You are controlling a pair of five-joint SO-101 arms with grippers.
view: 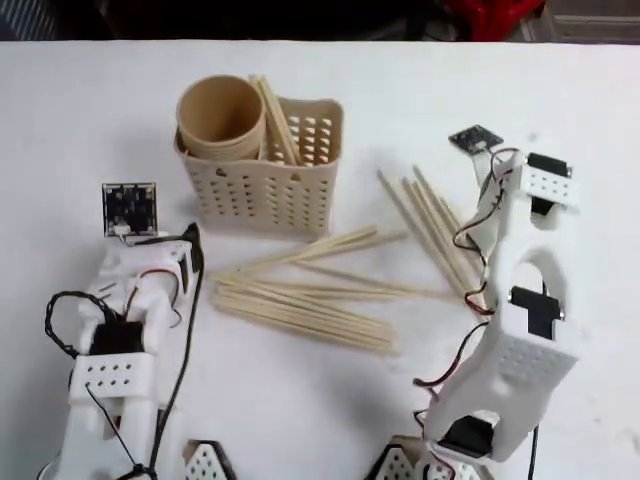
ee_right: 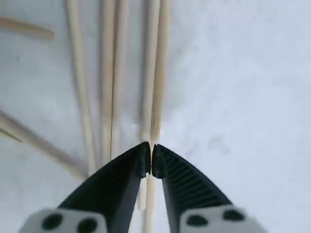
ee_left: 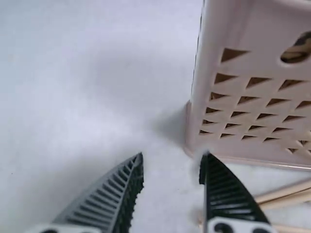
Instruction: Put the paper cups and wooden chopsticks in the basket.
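Pale wooden chopsticks point(view: 300, 310) loose beside cream perforated basket point(view: 265, 195)

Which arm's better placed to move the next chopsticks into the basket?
Right. The right hand is shut just above chopsticks in the right-side cluster. The left hand hangs open over bare table beside the basket, holding nothing.

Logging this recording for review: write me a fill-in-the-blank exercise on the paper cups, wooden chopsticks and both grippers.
1. The stacked brown paper cups stand ____ the cream perforated plastic basket.
2. On the left gripper the jaws are ____.
3. The right gripper is ____ just above pale wooden chopsticks lying on the white table.
Missing words: inside; open; shut.
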